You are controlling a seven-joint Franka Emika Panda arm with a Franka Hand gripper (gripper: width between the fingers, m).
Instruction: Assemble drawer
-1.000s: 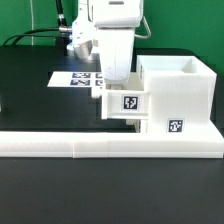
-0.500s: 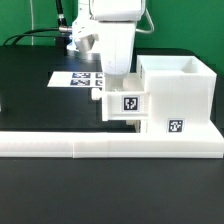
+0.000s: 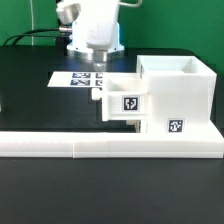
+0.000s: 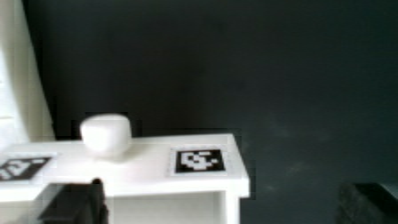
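The gripper point(image 3: 96, 57) hangs above the black table point(image 3: 25, 85), over the marker board point(image 3: 72, 78), clear of the furniture parts; in the wrist view only dark finger pads point(image 4: 68, 205) show at the frame's edges, set well apart with nothing between them, so the jaws stand wide. Toward the exterior view's right of it, the drawer point(image 3: 122, 100) sits partly pushed into the tall white housing point(image 3: 178, 95), its tagged front face sticking out toward the exterior view's left, and the wrist view shows its small round knob point(image 4: 107, 135) beside the square tag point(image 4: 198, 160). The housing rests against the long white rail point(image 3: 100, 144) across the table's middle.
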